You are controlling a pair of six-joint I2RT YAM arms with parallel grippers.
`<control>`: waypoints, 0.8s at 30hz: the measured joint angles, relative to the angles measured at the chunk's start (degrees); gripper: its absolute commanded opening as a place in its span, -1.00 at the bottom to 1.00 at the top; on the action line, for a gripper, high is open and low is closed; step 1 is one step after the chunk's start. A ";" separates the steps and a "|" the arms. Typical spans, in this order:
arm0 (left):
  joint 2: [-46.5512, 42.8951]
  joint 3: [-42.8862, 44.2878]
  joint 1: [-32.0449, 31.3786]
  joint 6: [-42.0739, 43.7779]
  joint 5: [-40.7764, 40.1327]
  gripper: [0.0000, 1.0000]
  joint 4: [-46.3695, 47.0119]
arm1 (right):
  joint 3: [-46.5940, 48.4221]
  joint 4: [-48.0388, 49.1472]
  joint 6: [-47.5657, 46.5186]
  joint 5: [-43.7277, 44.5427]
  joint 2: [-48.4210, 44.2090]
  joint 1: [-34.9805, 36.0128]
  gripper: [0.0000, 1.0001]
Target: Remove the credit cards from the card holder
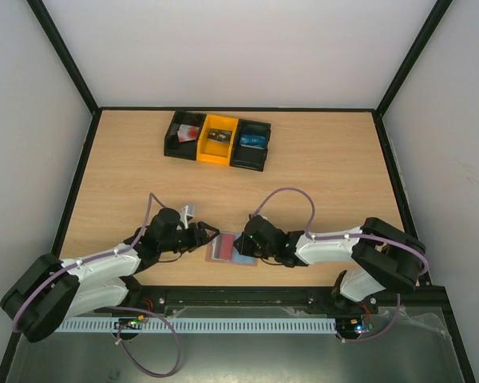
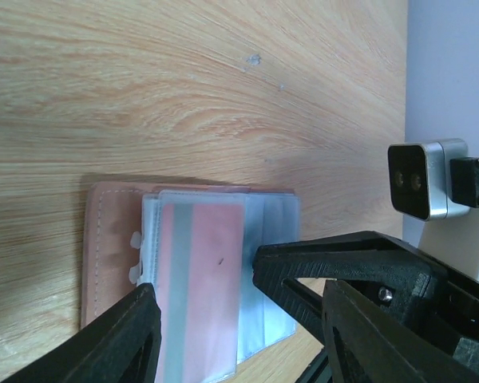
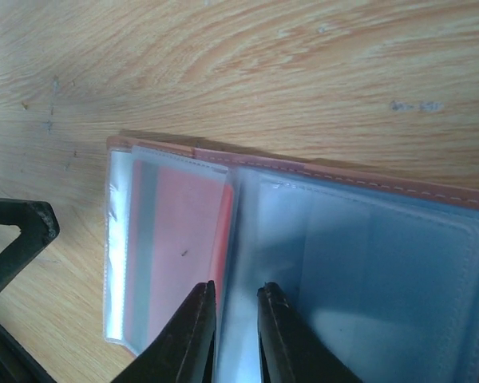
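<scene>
The job has hardly begun. The card holder (image 1: 231, 249) lies open and flat on the table (image 1: 319, 159), down at 6 o'clock by the near edge. The red card (image 2: 203, 279) is inside its clear pocket. I see no card lying out on the wood. So I think both cards are left to pull out.

My left gripper (image 2: 239, 319) is at 9 o'clock from the holder. It is spread wide, holds nothing, and hangs beside the red card. My right gripper (image 3: 235, 286) is at 3 o'clock from the holder. Its fingers are almost together, and the edge of a clear pocket runs in between them. They are still open around that edge, not on a card.

Some things are hard to see. The blue card I cannot find for sure. The pocket at 3 o'clock looks grey-blue and foggy, so it may be full or empty. My arms hide part of the holder from above. The bins (image 1: 216, 140) at 12 o'clock are too small to read.
</scene>
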 measured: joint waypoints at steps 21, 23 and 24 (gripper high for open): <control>-0.33 0.31 0.39 -0.59 2.03 0.19 0.81 | 2.36 -1.31 1.14 -0.63 2.73 0.07 -0.96; -0.17 0.31 0.39 -0.72 2.49 0.21 1.20 | 2.29 -1.79 1.05 -0.04 2.73 0.13 -0.96; 0.11 0.31 0.39 -0.81 2.84 0.21 1.68 | 2.21 -1.84 1.03 0.15 2.71 0.17 -0.96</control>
